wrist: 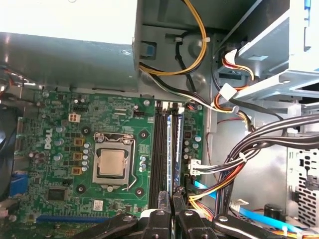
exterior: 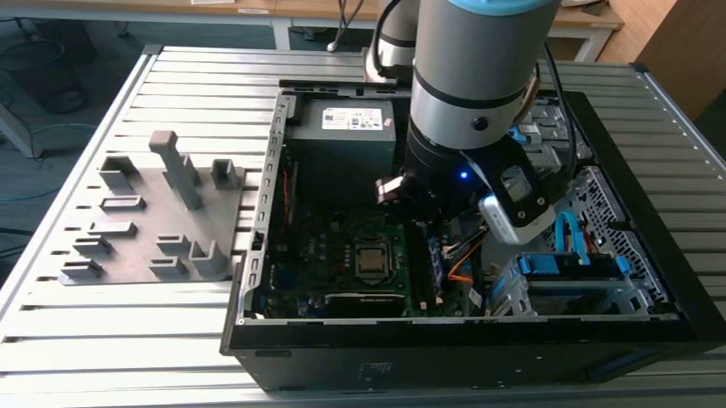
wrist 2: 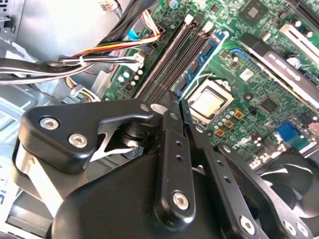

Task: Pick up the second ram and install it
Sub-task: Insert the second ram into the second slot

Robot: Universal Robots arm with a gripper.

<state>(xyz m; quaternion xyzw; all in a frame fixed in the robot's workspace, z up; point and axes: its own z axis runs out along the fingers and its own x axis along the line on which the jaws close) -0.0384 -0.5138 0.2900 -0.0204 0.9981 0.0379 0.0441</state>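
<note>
Gripper [wrist: 172, 206] over ram slots [wrist: 160, 149], cables [wrist: 239, 169] beside, CPU socket [wrist: 112, 164] near

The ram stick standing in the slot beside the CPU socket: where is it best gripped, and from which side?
Grip the ram stick at mid-length of its upper edge, pinching across its two flat faces, coming straight down. It stands on edge, and the neighbouring slots leave little room sideways.

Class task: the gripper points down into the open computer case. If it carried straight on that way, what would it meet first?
Probably the memory slots beside the CPU socket: the gripper sits right over them, fingers together in both wrist views. How much gap remains is unclear.
</note>
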